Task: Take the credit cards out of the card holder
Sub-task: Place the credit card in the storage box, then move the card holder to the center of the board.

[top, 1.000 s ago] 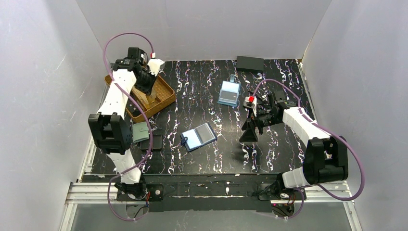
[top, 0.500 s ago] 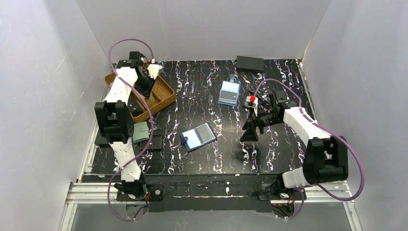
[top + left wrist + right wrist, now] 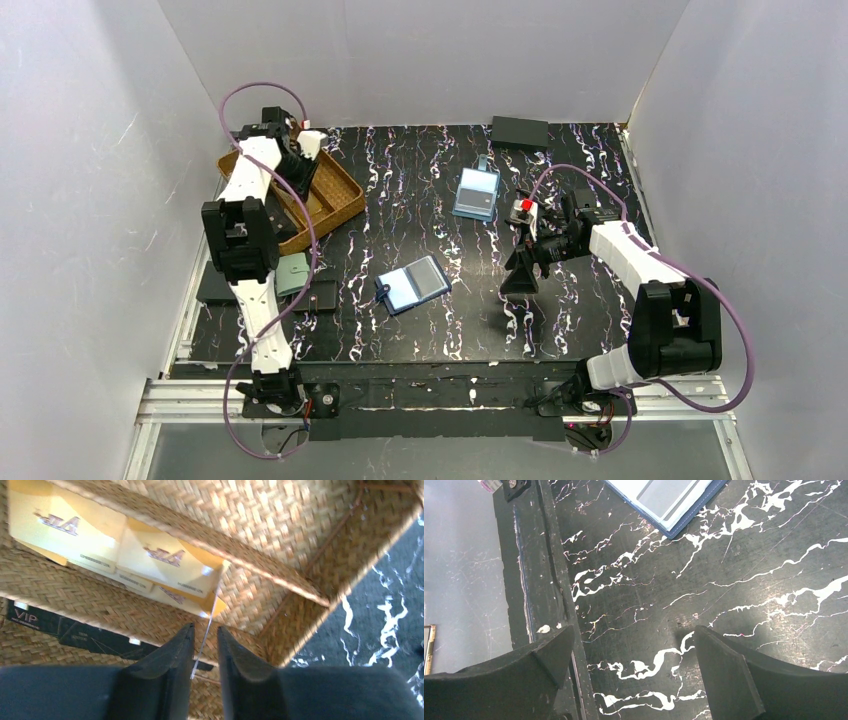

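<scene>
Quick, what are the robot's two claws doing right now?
Left gripper: nearly shut on a thin pale card over the basket.
Right gripper: open, holding nothing.

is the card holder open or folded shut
Open: the card holder lies spread flat on the table, light blue inner slots facing up, snap tab loose at its left.

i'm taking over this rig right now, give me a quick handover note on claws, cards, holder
Left claw: over the wicker basket, jaws nearly shut on a thin pale card seen edge-on.
Right claw: open, holding nothing, low over the table right of centre.
Card holder: lies open mid-table, light blue slots up; no card visible in them.
Done: yellow-orange credit cards lie in the basket.
Left: release the pale card into the basket; check the slots are empty.
</scene>
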Tool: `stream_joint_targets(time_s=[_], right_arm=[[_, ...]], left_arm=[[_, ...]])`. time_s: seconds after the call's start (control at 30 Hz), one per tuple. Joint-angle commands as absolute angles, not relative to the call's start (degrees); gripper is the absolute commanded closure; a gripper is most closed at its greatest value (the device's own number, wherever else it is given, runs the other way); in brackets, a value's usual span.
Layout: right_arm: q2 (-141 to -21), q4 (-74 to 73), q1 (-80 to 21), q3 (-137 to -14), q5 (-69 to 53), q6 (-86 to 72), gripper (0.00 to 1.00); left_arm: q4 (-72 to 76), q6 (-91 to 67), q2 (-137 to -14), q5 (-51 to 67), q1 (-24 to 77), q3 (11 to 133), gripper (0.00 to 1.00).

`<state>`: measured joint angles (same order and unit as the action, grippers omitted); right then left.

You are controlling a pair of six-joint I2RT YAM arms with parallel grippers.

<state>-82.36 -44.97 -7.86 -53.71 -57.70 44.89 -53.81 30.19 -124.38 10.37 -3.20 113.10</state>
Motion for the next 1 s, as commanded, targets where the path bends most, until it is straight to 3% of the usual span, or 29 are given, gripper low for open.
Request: stream_joint_targets(time_s=[0.0,0.07,0.17,0.3,0.53,0.67,0.97], right_arm=[[-83.1,-46.0,-7.3,-53.5,-59.9,46.8,0.02],[-83.5,-46.6,-7.0,-53.7,-59.9,47.4,0.02],[-83.7,-47.3,-6.5,-53.9,-60.0,48.3,0.02],[-83.8,-47.7,-6.1,-53.9,-59.9,48.8,0.02],[-83.0,-50.6,-5.5,-54.6,-60.1,52.2,0.02],[-81.5,-50.6,-4.5,-54.3,-60.6,52.7,0.02],[-79.3,-51.8,-2.5,-53.9,-60.6,55.6,0.02]], left_arm=[[-50.0,25.5,-124.9,3.5,-3.8,117.4,0.64],[-48.4,23.4,-125.5,0.2,-3.9,118.4,0.55],[-47.2,20.7,-125.2,-1.9,-4.0,119.6,0.52],[-40.7,16.9,-119.0,-2.7,-4.0,115.9,0.42],[-19.2,6.9,-96.9,-0.8,-4.0,95.5,0.04],[-14.1,-2.2,-85.6,8.2,-5.0,83.7,0.02],[-20.3,-18.9,-69.3,27.4,-5.4,67.8,0.02]])
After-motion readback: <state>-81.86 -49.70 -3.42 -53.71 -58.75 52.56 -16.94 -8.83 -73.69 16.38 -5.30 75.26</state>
